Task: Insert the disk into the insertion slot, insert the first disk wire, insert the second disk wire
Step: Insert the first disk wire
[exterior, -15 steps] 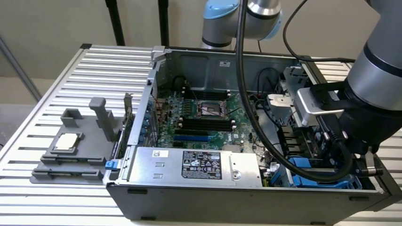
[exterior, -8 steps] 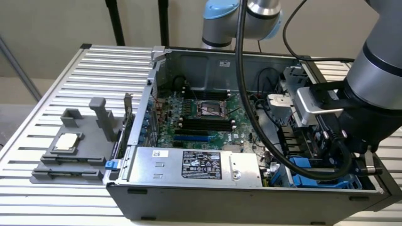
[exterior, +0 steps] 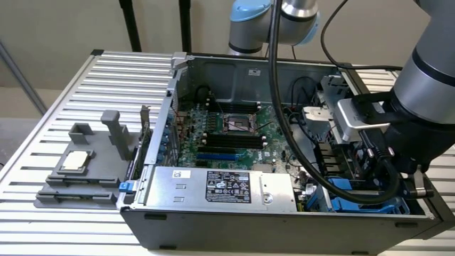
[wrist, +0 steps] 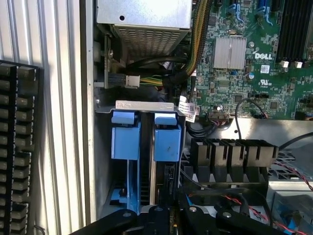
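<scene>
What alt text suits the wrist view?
The gripper is close to the grey drive cage, where two blue plastic frames stand side by side. Nearby are a green motherboard and a silver power supply.

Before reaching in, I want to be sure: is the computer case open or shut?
Open: the computer case has no side panel on, and the motherboard and power supply lie exposed.

Disk (wrist: 167,141): blue-framed, on edge, seated in insertion slot (wrist: 125,147). Slot: grey cage bay, blue rails, beside power-supply box (wrist: 144,14).
</scene>
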Controlling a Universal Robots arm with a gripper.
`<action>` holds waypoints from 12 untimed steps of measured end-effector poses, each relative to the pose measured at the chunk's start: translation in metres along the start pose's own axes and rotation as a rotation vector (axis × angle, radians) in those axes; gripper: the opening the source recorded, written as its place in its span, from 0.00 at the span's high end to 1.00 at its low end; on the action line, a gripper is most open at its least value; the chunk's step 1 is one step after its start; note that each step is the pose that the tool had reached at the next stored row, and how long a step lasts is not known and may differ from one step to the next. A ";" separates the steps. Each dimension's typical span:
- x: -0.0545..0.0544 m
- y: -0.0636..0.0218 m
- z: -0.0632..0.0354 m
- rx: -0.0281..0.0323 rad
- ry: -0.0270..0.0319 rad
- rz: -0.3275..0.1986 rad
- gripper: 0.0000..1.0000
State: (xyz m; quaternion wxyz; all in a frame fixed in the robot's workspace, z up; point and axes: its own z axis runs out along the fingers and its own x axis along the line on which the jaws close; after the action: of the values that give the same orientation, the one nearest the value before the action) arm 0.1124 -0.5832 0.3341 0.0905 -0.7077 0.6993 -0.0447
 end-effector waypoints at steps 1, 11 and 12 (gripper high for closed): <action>0.000 0.0001 0.0006 0.0000 0.0000 0.000 0.82; 0.000 0.0012 0.0066 0.0000 0.0003 0.000 0.82; 0.000 0.0012 0.0067 0.0000 0.0001 0.000 0.82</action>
State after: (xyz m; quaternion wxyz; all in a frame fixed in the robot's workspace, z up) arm 0.1125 -0.5832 0.3273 0.0904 -0.7077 0.6993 -0.0447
